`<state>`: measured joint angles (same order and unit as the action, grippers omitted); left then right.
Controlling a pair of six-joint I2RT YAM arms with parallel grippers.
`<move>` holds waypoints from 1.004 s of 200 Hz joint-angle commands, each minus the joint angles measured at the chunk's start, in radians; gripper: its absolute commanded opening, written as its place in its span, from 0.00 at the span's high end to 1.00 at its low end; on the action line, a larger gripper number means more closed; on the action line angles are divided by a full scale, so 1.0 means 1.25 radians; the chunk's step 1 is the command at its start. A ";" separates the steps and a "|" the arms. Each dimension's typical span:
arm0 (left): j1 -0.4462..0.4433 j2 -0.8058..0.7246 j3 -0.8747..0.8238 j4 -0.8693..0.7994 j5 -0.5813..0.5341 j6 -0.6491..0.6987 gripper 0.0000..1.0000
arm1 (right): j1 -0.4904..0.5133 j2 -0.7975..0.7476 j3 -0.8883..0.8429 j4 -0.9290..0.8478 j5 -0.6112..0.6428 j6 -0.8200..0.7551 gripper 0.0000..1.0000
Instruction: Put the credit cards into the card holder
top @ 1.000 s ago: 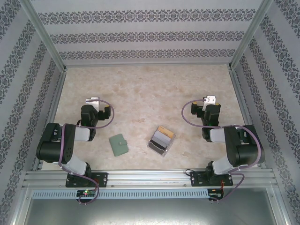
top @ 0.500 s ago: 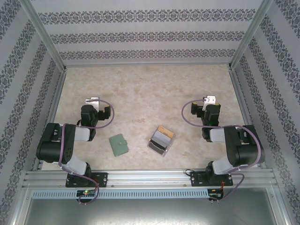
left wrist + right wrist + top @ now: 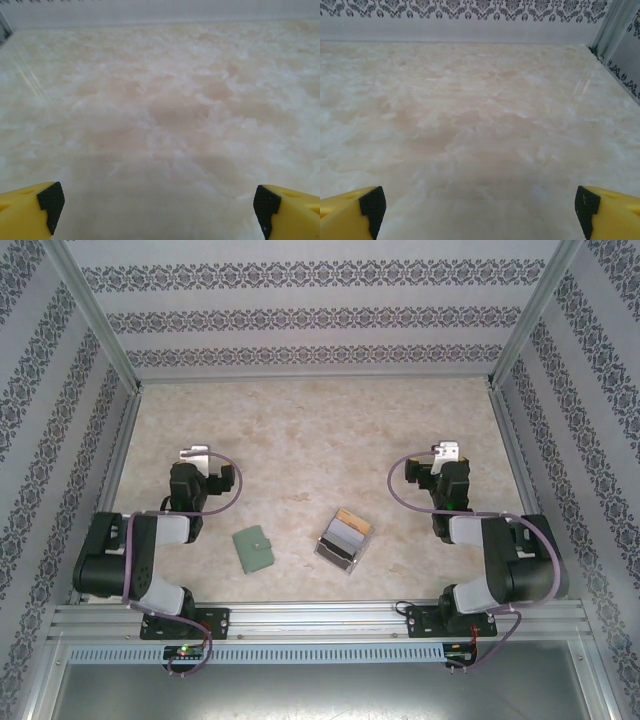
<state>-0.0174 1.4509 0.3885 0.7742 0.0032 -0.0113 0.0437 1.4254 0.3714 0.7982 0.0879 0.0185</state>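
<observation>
A beige, marble-patterned counter (image 3: 320,430) fills the enclosure, walled on three sides by pale wallpaper with dark ornamental stripes (image 3: 300,315) and framed by aluminium rails (image 3: 320,615).

The black left arm (image 3: 130,555) is bolted at the near edge. It folds back on itself, with the elbow low and outward and the forearm reaching toward the far wall over the left part of the counter. The black right arm (image 3: 510,560) mirrors that pose on the right side. A purple cable loops at each wrist.

Both sets of jaws stand wide and hold nothing. In each wrist view the yellow, black-padded fingertips (image 3: 30,212) (image 3: 350,210) sit at the bottom corners with bare counter between them.

Between the arms, near the front edge, a clear plastic rectangular box (image 3: 363,546) lies at an angle. It holds the thin flat credit cards (image 3: 344,536), in tan, grey and dark bands. The tan band is at the far end.

Just left of the box and apart from it, the small sage-green rectangular card holder (image 3: 253,549) lies flat and closed. It is closer to the left arm, and neither set of jaws touches it.
</observation>
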 commanded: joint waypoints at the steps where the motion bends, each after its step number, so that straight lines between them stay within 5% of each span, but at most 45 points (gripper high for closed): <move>1: 0.013 -0.111 0.005 -0.123 -0.058 -0.044 0.01 | 0.008 -0.102 0.080 -0.237 0.009 0.079 0.02; 25: 0.011 -0.250 0.047 -0.334 -0.115 -0.123 0.01 | 0.017 -0.221 0.212 -0.642 -0.022 0.221 0.02; 44: 0.011 -0.344 0.096 -0.537 -0.191 -0.378 0.01 | 0.014 -0.226 0.300 -0.823 -0.242 0.303 0.02; 63: 0.011 -0.374 0.131 -0.612 0.004 -0.420 0.01 | 0.070 -0.215 0.355 -0.944 -0.454 0.361 0.02; 95: 0.010 -0.371 0.194 -0.775 0.269 -0.438 0.01 | 0.338 -0.306 0.331 -1.149 -0.178 0.445 0.02; 140: 0.002 -0.434 0.129 -0.821 0.380 -0.500 0.01 | 0.592 -0.422 0.182 -1.118 -0.086 0.672 0.02; 201: -0.004 -0.459 0.121 -0.898 0.398 -0.504 0.01 | 0.762 -0.252 0.120 -0.845 -0.155 0.813 0.07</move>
<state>-0.0139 0.8944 0.5518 -0.2836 0.4603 -0.6155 0.9508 1.0363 0.5293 -0.4362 -0.0921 0.9176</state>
